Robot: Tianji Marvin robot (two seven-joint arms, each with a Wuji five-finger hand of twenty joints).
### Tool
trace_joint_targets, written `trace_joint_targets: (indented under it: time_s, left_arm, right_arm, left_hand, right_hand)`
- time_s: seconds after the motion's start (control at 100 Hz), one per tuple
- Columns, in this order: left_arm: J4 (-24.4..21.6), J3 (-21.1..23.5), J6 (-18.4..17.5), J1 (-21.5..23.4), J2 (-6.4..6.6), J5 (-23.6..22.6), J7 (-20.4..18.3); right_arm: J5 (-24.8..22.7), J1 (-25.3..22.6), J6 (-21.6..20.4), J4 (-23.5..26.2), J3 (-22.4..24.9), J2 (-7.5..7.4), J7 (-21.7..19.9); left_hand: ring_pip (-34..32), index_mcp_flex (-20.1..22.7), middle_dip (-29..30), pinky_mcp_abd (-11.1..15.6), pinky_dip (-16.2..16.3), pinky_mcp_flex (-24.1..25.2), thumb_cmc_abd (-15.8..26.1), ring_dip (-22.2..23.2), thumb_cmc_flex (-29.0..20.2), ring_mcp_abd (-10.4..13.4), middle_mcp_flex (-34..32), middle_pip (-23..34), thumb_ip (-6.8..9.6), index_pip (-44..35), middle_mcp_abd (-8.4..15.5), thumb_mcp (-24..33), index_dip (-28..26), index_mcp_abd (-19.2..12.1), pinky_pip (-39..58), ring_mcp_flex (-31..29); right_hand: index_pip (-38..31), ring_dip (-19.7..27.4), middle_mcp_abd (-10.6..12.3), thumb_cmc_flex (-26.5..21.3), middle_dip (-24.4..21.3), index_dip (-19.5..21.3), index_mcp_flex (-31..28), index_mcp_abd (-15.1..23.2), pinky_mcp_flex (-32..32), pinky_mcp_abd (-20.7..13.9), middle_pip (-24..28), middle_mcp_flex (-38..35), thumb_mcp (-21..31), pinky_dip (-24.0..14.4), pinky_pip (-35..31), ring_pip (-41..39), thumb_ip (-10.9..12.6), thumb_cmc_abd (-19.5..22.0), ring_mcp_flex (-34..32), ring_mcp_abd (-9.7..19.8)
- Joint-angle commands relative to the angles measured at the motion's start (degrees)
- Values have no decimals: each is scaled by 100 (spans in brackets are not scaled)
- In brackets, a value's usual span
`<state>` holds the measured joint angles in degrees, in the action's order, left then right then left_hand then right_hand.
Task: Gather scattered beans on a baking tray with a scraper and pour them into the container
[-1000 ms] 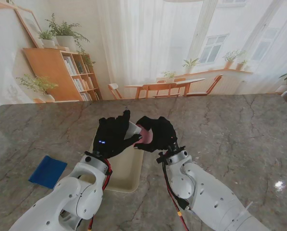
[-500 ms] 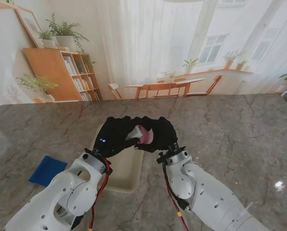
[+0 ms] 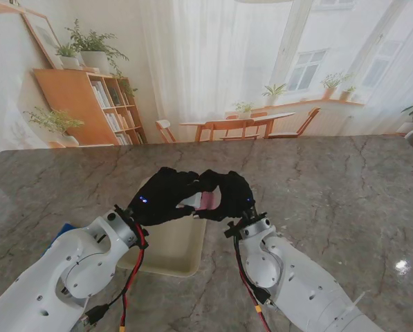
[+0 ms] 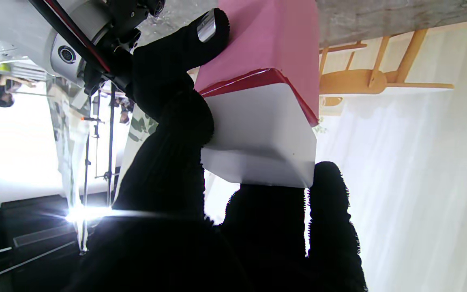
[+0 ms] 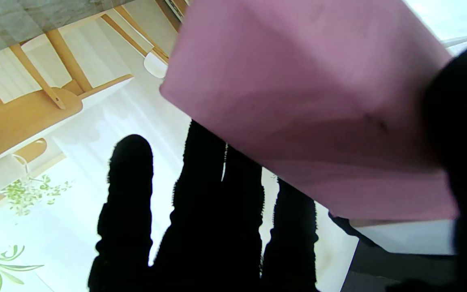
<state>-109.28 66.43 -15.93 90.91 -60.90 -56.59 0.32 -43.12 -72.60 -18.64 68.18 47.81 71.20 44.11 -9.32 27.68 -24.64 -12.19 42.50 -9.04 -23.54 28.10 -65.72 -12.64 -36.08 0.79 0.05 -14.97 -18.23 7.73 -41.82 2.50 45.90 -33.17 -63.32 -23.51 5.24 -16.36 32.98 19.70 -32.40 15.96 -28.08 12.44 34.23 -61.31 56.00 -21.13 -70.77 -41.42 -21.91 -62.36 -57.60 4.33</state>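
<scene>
Both gloved hands raised together over the far end of the baking tray (image 3: 170,250), meeting above its far rim. Right hand (image 3: 228,194) closed on the pink box-like container; thumb pressed on one pink face, the other fingers (image 5: 213,211) extended past it in the right wrist view. Left hand (image 3: 166,196) closed on the white scraper, cupped from underneath, thumb (image 4: 185,44) alongside.

Key relation: scraper touching the container's red rim, white end set at the mouth, both held off the tray rather than resting on it. From the stand view, scraper's long axis roughly left to right across the tray's far end, scraper on the tray's left side of that junction, container on the right. Hands equally close to the junction; neither nearer.

Beans: none made out, on tray or blade; too small or hidden behind the hands. Cannot tell whether the container holds any.

Blue cloth (image 3: 66,226) mostly hidden behind the left forearm, left of the tray.

Judgement: pouring or scraping-off step, with blade angle against the rim deciding where anything falls.
</scene>
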Motion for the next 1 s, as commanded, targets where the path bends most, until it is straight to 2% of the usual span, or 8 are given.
trace_joint_targets:
  time_s: [0.0,0.24,0.43,0.61,0.69,0.75,0.82,0.99]
  left_arm:
    - [-13,-66,-30,8,17,19,-109]
    - [-222,-6,-70,89,82,-187,-461]
    - [-248,-44,29,125,69,-366,-275]
    - [-194,-212,748,231,-46,-515,596]
    - [-302,-306,1366,350,-100,-489,743]
    - [-331,-386,1729,389,-149,-410,896]
    - [-370,-476,2095,425,-191,-293,948]
    - [-350,-602,2449,398,-209,-241,881]
  right_arm:
    - [44,40,12,22,55,37,-77]
    - [59,8,59,67,101,23,-133]
    - [52,4,79,76,107,19,-135]
    - [13,1,120,89,104,10,-112]
    - [-26,2,143,94,95,6,-74]
    - [-54,3,157,98,88,3,-44]
    - [-88,2,176,103,79,0,-7]
    - [-143,5,203,108,60,-5,52]
  left_hand:
    - [-29,-44,205,320,-231,183,619,-267,-737,907,-630,634,-317,235,2140,1107,144,-63,-188,-104]
    - [305,-1145,908,11,-961,1144,582,-914,875,205,1346,174,-259,1146,956,526,1067,526,-1383,1555]
    - [353,-2017,1084,-263,-1633,1446,1177,-1145,1874,-429,2796,56,-208,1535,62,-381,1801,1073,-2875,2921]
    - [354,-1988,1163,-489,-651,1559,2464,-899,2225,-718,3100,-67,-162,1581,-202,-953,2935,1570,-3477,3165]
    - [26,-2011,780,-630,53,1434,2813,-520,2207,-798,2795,169,-171,1391,-179,-983,2432,1663,-2789,2779]
    - [-329,-1968,374,-775,773,1245,2797,98,2137,-936,2229,366,-167,1127,-242,-984,1602,1561,-1840,2383]
    - [-807,-1652,-252,-727,1354,1164,2868,915,2145,-1034,1651,651,-158,1060,-299,-983,1317,1699,-650,2019]
    - [-1488,-1127,-1498,-722,1482,938,2860,2011,2269,-1112,983,1037,-160,938,-415,-982,1151,2117,848,1554]
  right_hand:
    - [-1024,-83,867,-1225,298,293,-368,1001,-26,-43,996,-599,1269,-70,-87,-221,359,1323,-132,191]
    - [-1025,-85,847,-1240,307,292,-365,993,-27,-43,990,-603,1269,-69,-86,-213,362,1329,-131,180]
    - [-1029,-91,837,-1250,316,295,-364,980,-27,-43,989,-599,1269,-68,-86,-216,365,1329,-131,173]
    - [-1036,-96,818,-1268,322,298,-368,952,-23,-25,991,-593,1264,-66,-81,-219,367,1327,-122,150]
    - [-1029,-101,808,-1283,323,294,-352,936,-21,-12,995,-589,1261,-66,-82,-227,371,1332,-117,139]
    - [-1038,-103,798,-1286,323,299,-358,929,-19,-6,996,-587,1258,-67,-83,-233,371,1330,-118,132]
    - [-1041,-106,789,-1292,324,300,-357,910,-16,0,1001,-587,1253,-69,-88,-241,372,1330,-112,118]
    - [-1044,-111,774,-1304,319,300,-362,898,-17,7,1007,-584,1253,-74,-98,-258,375,1321,-115,111]
